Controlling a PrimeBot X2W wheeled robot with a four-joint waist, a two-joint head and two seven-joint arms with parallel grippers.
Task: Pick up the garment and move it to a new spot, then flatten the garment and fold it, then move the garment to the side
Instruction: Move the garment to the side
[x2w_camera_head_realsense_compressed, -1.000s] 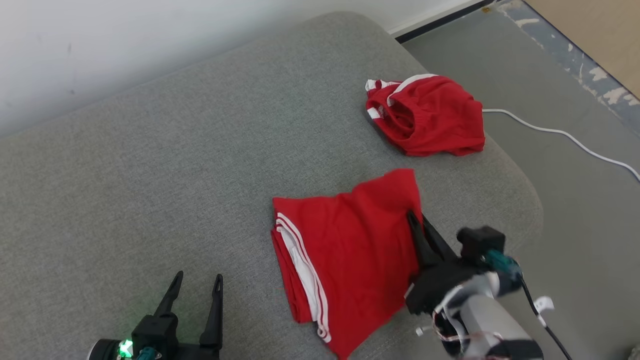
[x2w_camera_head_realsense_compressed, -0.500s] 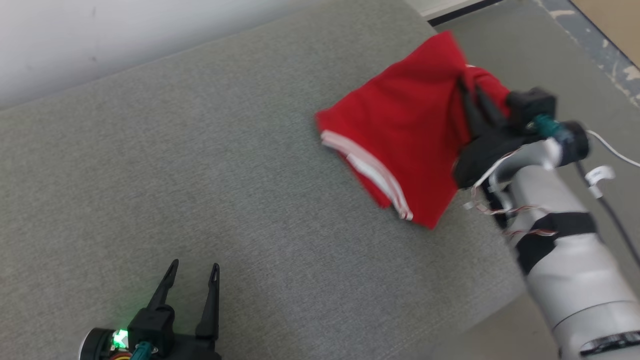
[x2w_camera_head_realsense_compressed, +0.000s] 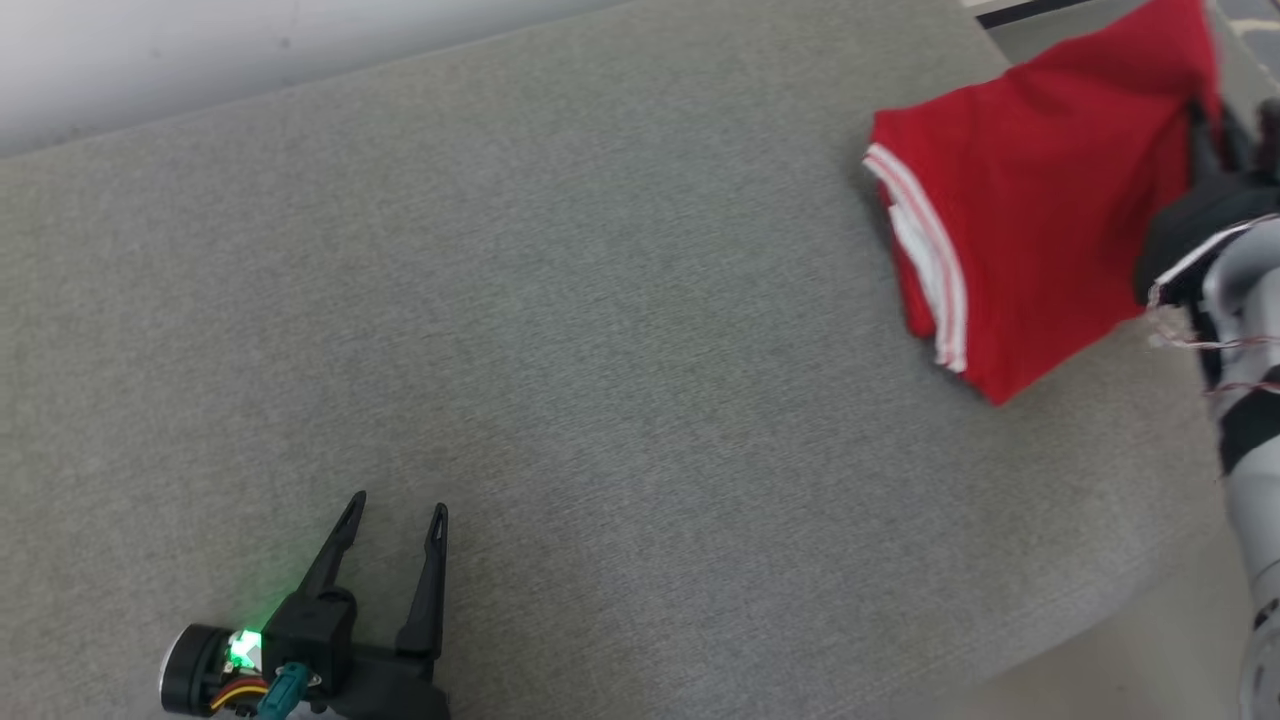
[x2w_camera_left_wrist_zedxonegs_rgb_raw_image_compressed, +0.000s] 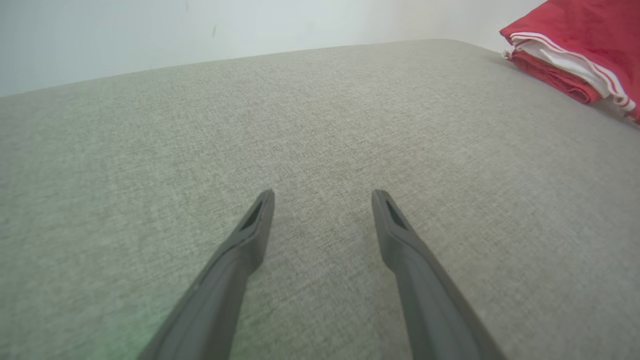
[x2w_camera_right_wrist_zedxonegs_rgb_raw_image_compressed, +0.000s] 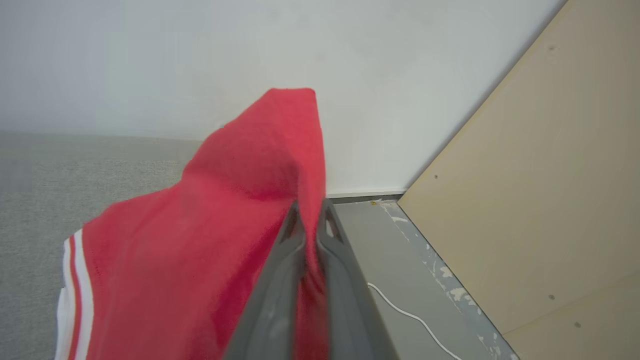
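The right gripper (x2w_camera_right_wrist_zedxonegs_rgb_raw_image_compressed: 310, 207) has its fingers pressed together on one edge of the folded red garment (x2w_camera_head_realsense_compressed: 1020, 210), with cloth pinched between them. Gripping a single edge lets the folded layers hang as one stack, so the fold is likely to survive the carry. The garment is held at the far right corner of the grey cushion (x2w_camera_head_realsense_compressed: 560, 330), its white-striped hem facing the cushion's middle. Whether its lower edge touches the cushion cannot be told, as the head view is blurred there.

The left gripper (x2w_camera_head_realsense_compressed: 399, 502) hovers at the cushion's near left part. Its fingers are spread wide and hold nothing, because a one-handed carry gives it no job, and it stands well apart from the garment.

Change from one second ago: the garment then lay flat on the cushion's near right part with the right gripper at its edge. It has since been lifted and carried toward the far right corner. The head camera has also turned, so part of the shift is the view's own. The left gripper has moved a little and kept its opening.
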